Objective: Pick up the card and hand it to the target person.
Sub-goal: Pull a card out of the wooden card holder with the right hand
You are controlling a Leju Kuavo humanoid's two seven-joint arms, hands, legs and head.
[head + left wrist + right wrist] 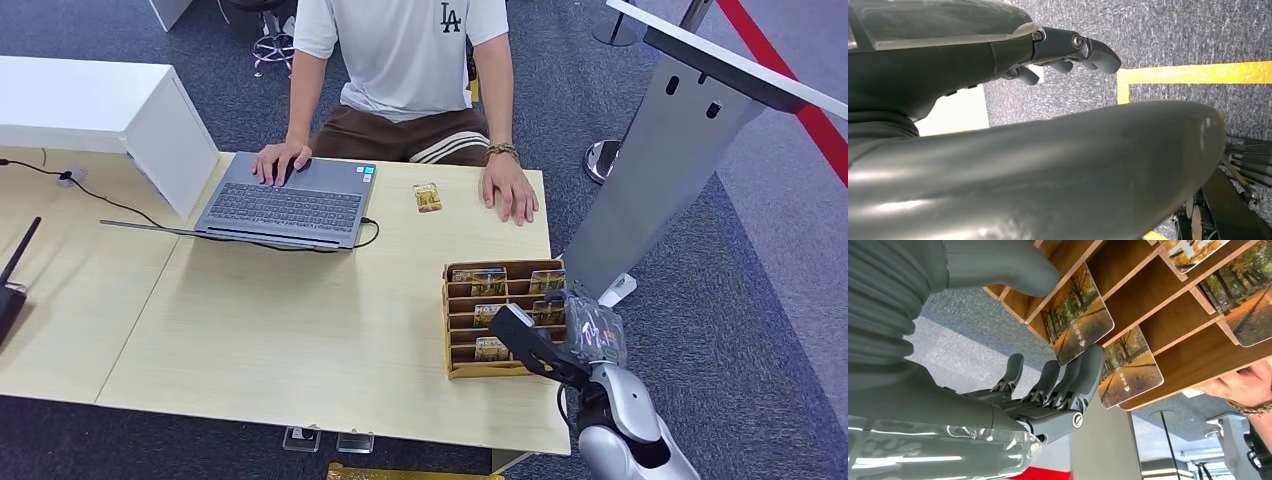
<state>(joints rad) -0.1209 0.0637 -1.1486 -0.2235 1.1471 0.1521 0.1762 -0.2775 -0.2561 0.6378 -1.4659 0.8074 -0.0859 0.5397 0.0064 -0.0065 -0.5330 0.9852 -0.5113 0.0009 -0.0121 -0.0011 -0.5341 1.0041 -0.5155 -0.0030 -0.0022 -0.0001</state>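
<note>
The task looks to be at its start: the right hand (560, 335) has reached the wooden card rack (455, 330) at the near right corner of the table (300, 340), but no card is out of it yet. In the right wrist view its fingers (1088, 372) are spread and lie against the lower edge of 1 card (1079, 320) still seated in its slot, with the thumb (998, 262) on the other side of that card; nothing is lifted. The left hand (1068, 50) hangs over the carpet, fingers loosely curled with nothing in them.

Left to do: pull the card free and pass it to the person (405, 60) seated across the table.

The rack has stepped slots in 2 columns, several holding cards with an autumn-tree print. Another card (427, 197) lies flat on the table near the person's hand (510, 190).
</note>
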